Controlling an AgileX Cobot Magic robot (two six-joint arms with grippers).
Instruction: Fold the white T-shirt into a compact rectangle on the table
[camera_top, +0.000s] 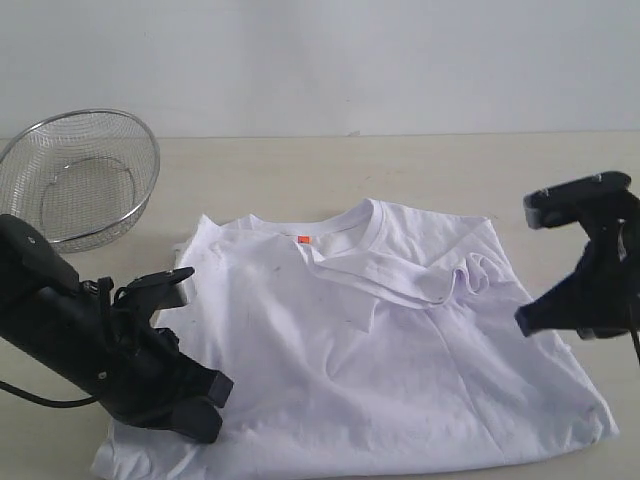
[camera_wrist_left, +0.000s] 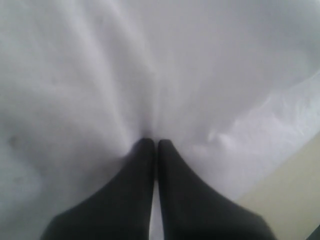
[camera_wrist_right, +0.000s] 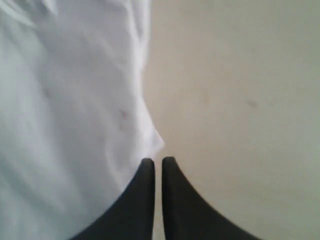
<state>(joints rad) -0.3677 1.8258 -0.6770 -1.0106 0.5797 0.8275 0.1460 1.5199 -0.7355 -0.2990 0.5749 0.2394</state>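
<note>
White T-shirt (camera_top: 380, 350) lies spread, neck away, on the beige table (camera_top: 400, 170), left gripper (camera_wrist_left: 155, 145) closed with tips on puckered cloth, right gripper (camera_wrist_right: 157, 162) closed beside its edge.

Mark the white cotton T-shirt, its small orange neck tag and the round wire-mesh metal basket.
white cotton T-shirt (camera_top: 400, 380): exterior view, flat body fabric.
small orange neck tag (camera_top: 303, 240): exterior view, tag's middle.
round wire-mesh metal basket (camera_top: 120, 212): exterior view, mesh side wall.

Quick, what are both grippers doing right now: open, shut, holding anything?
Left gripper: shut, tips on the white T-shirt; pinch unclear.
Right gripper: shut, empty, beside the shirt's edge.
</note>
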